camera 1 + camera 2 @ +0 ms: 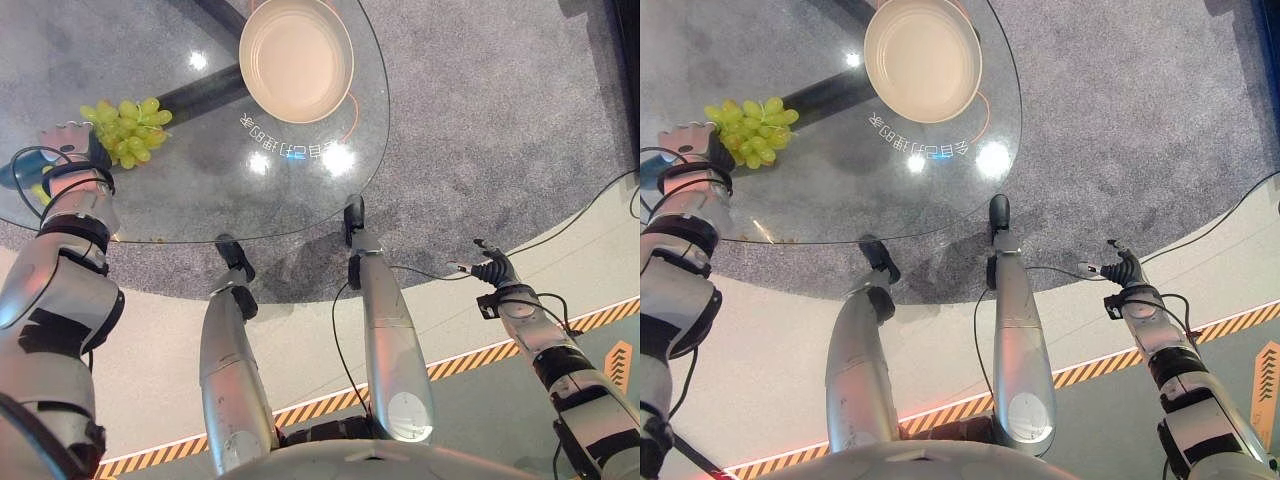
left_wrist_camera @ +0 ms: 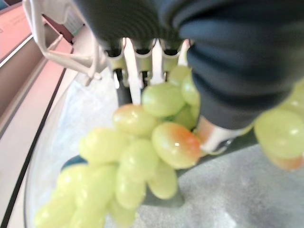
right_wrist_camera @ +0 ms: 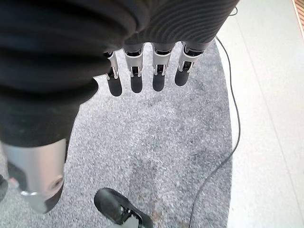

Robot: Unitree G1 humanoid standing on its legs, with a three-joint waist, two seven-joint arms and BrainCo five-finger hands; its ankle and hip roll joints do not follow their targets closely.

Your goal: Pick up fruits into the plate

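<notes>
Grapes (image 1: 126, 130), a green bunch, lie at the left edge of the round glass table (image 1: 200, 200), in the upper left of the frame. My left hand (image 1: 68, 150) is right at the bunch, and in its wrist view my fingers (image 2: 132, 71) and thumb reach in around the grapes, curled on them. The cream plate (image 1: 296, 60) sits empty at the top centre, well apart from the bunch. My right hand (image 1: 490, 272) hangs off the table at the right, over the grey carpet (image 1: 500, 120), fingers straight and released.
</notes>
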